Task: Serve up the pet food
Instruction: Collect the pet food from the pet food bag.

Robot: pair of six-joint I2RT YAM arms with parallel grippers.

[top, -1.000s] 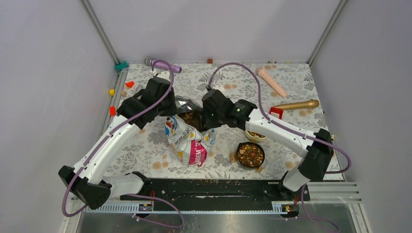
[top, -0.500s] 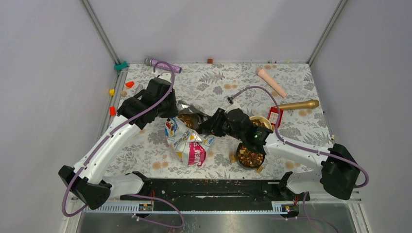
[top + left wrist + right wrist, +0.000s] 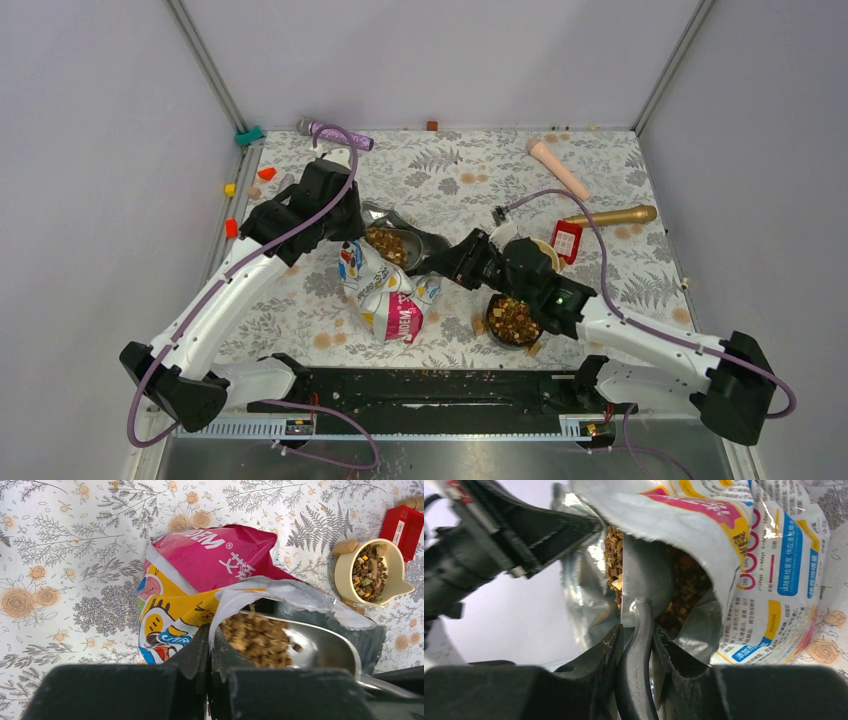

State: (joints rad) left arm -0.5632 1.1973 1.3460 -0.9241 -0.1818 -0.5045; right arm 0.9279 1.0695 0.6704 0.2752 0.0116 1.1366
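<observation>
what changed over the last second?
The right arm's elbow swung out to the near right corner; the right gripper, shut on the scoop, rose and turned at the bag mouth, scoop bowl loaded with pet food. Nothing released. The left gripper still pinches the bag rim; the black bowl stayed put.

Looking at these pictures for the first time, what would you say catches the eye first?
The bright pink and yellow food bag at mid-table stands out, its mouth pinched open by the left gripper. The right gripper holds a metal scoop loaded with kibble at the bag's mouth. Just right of the bag, a black bowl is heaped with kibble.
</observation>
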